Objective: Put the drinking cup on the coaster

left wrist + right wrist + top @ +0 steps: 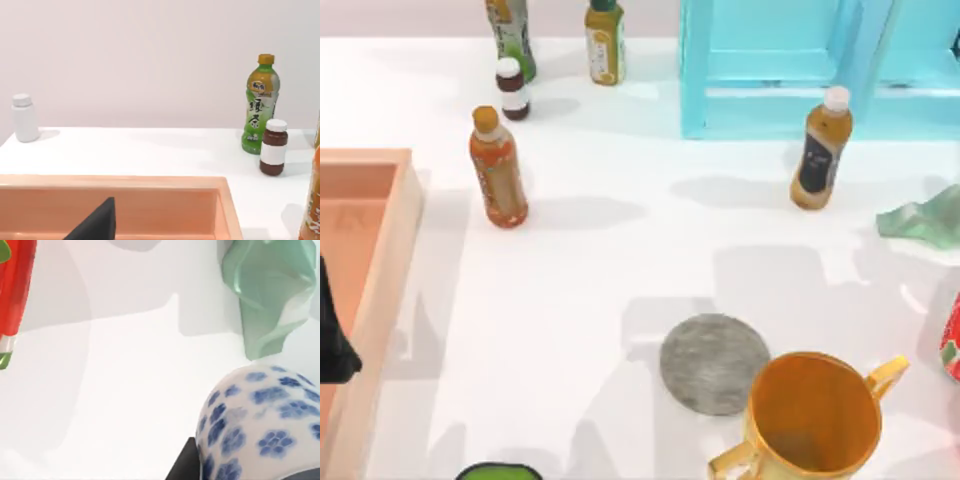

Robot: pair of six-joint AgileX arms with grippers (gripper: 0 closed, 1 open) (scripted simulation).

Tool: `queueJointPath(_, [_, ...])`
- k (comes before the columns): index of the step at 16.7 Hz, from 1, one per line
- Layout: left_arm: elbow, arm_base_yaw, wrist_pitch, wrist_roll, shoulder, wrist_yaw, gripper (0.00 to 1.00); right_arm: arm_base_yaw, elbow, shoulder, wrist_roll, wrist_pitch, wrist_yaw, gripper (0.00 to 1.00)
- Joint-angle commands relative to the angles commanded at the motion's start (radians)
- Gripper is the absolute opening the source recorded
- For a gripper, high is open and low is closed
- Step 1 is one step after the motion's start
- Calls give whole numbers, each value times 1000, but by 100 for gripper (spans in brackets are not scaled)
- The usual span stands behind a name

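The coaster (714, 363) lies flat near the table's (620, 300) front edge, right of centre, with the orange two-handled cup (812, 418) just beside it on the right & overlapping its rim in top view. The drinking cup (260, 420), blue-flowered, sits close under the right wrist cam next to a dark gripper part, a green crumpled object (267, 295) & a red object (17, 285) near it; can't tell how either arm's jaws stand. Around: 4 drink bottles (498, 168) (820, 148) (605, 40) (510, 35), 1 small brown jar (511, 88), 1 white jar (25, 117), 1 teal stand (800, 65) at the back edge, 1 orange tray (365, 270) at the left edge.
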Motion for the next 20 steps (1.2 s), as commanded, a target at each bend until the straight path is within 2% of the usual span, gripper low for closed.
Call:
queueJointPath(3, [0, 0, 0, 0, 0, 0, 100, 171, 112, 2, 344, -68, 11, 0])
queueJointPath(10, [0, 0, 0, 0, 0, 0, 100, 563, 276, 97, 1321, -238, -18, 0])
queueJointPath(13, [0, 0, 0, 0, 0, 0, 100, 691, 310, 157, 1675, -283, -39, 0])
queueJointPath(16, [0, 0, 0, 0, 0, 0, 100, 788, 327, 212, 1941, -302, -53, 0])
queueJointPath(20, [0, 0, 0, 0, 0, 0, 100, 865, 327, 267, 2166, -297, -57, 0])
